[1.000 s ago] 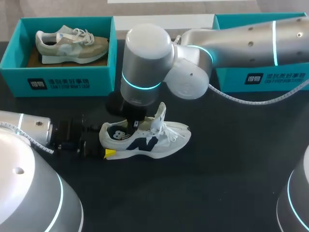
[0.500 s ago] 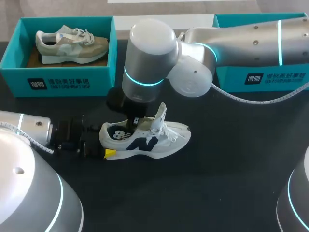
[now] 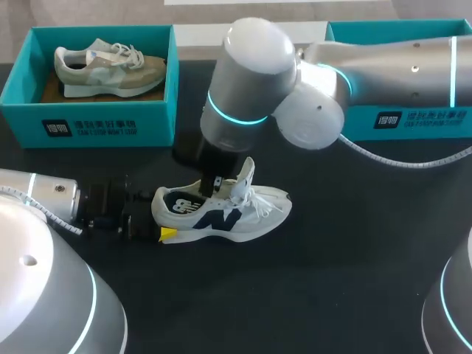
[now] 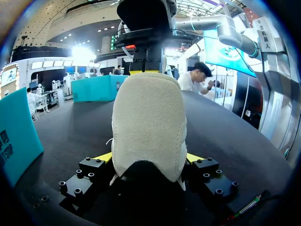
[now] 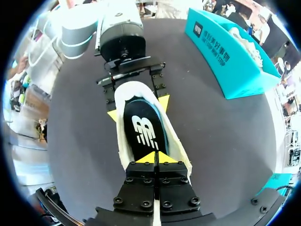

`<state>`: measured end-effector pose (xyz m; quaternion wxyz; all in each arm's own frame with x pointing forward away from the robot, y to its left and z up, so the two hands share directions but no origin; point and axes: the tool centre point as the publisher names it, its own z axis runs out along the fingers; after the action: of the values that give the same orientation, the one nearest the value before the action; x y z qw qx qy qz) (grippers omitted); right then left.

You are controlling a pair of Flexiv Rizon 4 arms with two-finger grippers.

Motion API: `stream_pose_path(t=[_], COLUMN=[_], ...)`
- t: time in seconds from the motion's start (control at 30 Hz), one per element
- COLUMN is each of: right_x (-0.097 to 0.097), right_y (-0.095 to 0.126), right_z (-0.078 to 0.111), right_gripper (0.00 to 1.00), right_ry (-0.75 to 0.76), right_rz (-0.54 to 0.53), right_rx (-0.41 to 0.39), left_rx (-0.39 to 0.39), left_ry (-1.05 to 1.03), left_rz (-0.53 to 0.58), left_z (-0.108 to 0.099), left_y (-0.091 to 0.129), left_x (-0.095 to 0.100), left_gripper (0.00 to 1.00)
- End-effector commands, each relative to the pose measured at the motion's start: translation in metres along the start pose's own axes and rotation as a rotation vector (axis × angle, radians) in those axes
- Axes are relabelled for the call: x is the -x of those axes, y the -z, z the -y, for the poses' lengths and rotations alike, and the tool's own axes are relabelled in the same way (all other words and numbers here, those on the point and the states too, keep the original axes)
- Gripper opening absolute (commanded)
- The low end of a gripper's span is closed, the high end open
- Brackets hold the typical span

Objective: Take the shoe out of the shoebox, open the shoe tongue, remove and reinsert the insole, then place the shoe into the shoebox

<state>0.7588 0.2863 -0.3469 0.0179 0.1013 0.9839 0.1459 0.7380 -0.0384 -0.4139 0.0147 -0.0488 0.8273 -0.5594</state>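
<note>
A white shoe (image 3: 247,214) with a navy side mark lies on the black table, toe to the right. My left gripper (image 3: 158,225) is shut on its heel, one yellow tip on each side; the left wrist view shows the fuzzy heel (image 4: 148,117) filling the gap between the fingers (image 4: 103,157). My right gripper (image 3: 212,184) points down over the shoe's opening beside the raised tongue (image 3: 245,177). Its yellow tips (image 5: 155,157) are pressed together above the front part of the dark insole (image 5: 142,132) with a white logo. The insole's heel end lies inside the collar.
A teal shoebox (image 3: 88,122) at the back left holds a beige shoe (image 3: 110,66). A second teal shoebox (image 3: 413,118) stands at the back right, mostly hidden behind my right arm. Bare black table lies in front of the shoe.
My right arm's wrist and elbow have swung up and to the right and its fingers have risen out of the shoe's opening. The left gripper and shoe have not moved.
</note>
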Motion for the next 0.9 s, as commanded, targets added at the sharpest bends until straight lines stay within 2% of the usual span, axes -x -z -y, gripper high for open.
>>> stream_pose_path(t=[0.03,0.23,0.27,0.37,0.57,0.77,0.87,0.9], right_x=[-0.002,0.0,0.001,0.004,0.008,0.011,0.011,0.01], right_y=[-0.029,-0.036,-0.036,-0.034,-0.032,-0.042,-0.052,-0.057], right_z=[-0.004,-0.004,-0.004,-0.003,-0.005,-0.003,-0.005,-0.005], right_gripper=[0.0,0.0,0.03,0.16,0.34,0.5,0.76,0.78], right_ry=[0.017,0.018,0.018,0.015,0.024,0.032,0.055,0.065], right_rz=[-0.009,0.019,0.02,0.034,0.048,0.039,0.011,0.0], right_rx=[-0.007,-0.018,-0.018,-0.018,-0.019,-0.011,0.005,0.004], left_rx=[-0.001,-0.001,-0.001,-0.001,-0.001,-0.001,-0.001,-0.001], left_ry=[0.0,0.0,0.0,0.0,0.0,0.0,0.0,0.0], left_rz=[0.001,0.001,0.001,0.001,0.001,0.001,0.001,0.001], left_z=[-0.005,-0.005,-0.005,-0.005,-0.005,-0.005,-0.005,-0.005], left_y=[-0.004,-0.004,-0.004,-0.004,-0.004,-0.004,-0.004,-0.004], left_x=[-0.002,-0.002,-0.002,-0.002,-0.002,-0.002,-0.002,-0.002], left_gripper=[0.0,0.0,0.0,0.0,0.0,0.0,0.0,0.0])
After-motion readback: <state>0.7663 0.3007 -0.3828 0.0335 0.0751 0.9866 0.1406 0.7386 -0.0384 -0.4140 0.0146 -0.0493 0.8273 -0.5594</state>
